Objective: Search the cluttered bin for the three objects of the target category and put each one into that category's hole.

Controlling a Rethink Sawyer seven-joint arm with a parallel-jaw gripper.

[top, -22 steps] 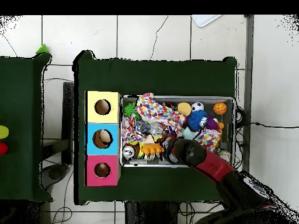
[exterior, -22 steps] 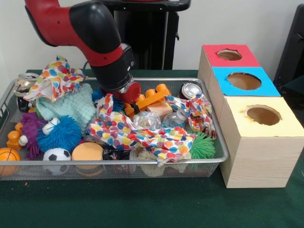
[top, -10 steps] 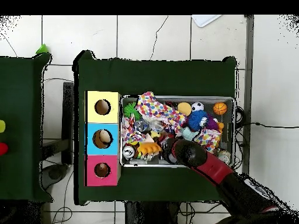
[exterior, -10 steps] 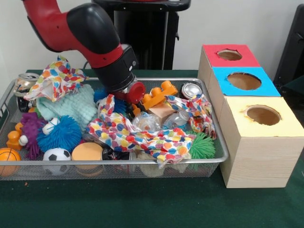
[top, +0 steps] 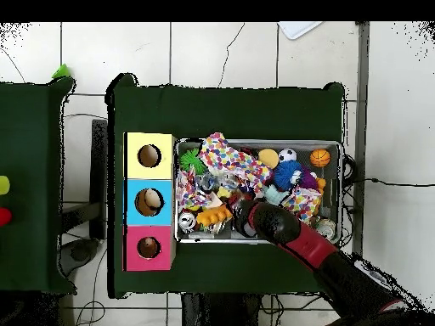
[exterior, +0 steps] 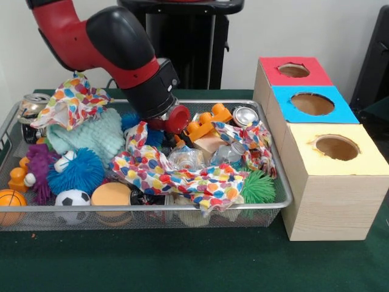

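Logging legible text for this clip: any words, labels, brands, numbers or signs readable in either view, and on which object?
None can be read.
The can at the bin's left end carries dark print, too blurred to read.
The can near the boxes shows only its silver top.
The dark item at the bin's front edge has red and white markings, not legible.
The three-hole box bears no lettering.

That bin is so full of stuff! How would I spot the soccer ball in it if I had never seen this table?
Start at the wire mesh bin beside the three-hole box, seen from the front view. Follow its near rim toward the end away from the box; the soccer ball sits against that rim, between an orange basketball and a plain orange ball. It alone is white with black patches.
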